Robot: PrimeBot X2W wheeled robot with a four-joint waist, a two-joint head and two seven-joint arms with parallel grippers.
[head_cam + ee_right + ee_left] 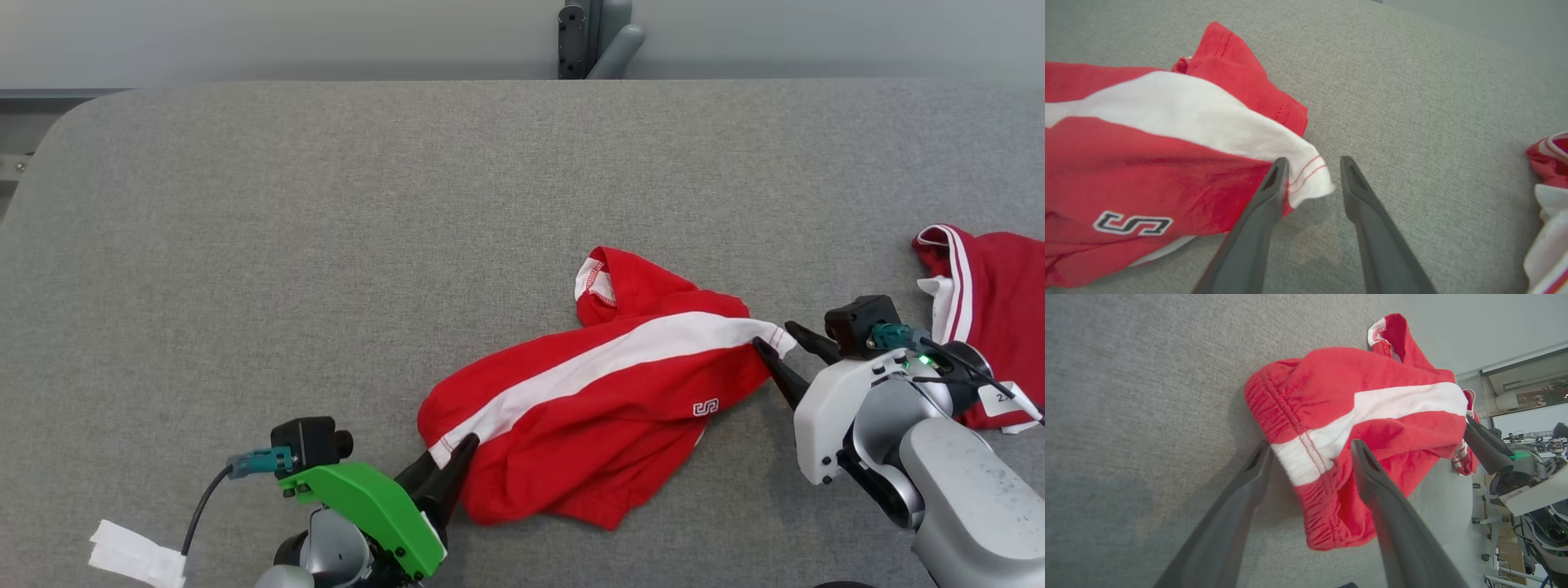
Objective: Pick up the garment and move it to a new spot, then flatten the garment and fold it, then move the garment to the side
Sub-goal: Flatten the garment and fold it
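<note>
Left gripper [1309, 446]: fingers [1249, 486] spread, nothing clamped. The waistband [1267, 402] end of the white stripe [1323, 445] lies in the gap.
Right gripper [1314, 160]: fingers apart, one touching cloth. The white hem corner [1310, 179] sits between them, unpinched.
Garment [588, 400]: red shorts, crumpled, near the tabletop's [326, 245] front edge, right of centre.
Long axis: waistband at front-left, leg hem toward the right edge, slanting away from the front edge.
Second garment [1000, 278]: red-and-white, at the right edge, apart from the shorts.

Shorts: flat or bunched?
Bunched: the shorts lie in humps and folds, with one leg doubled back behind the rest.
</note>
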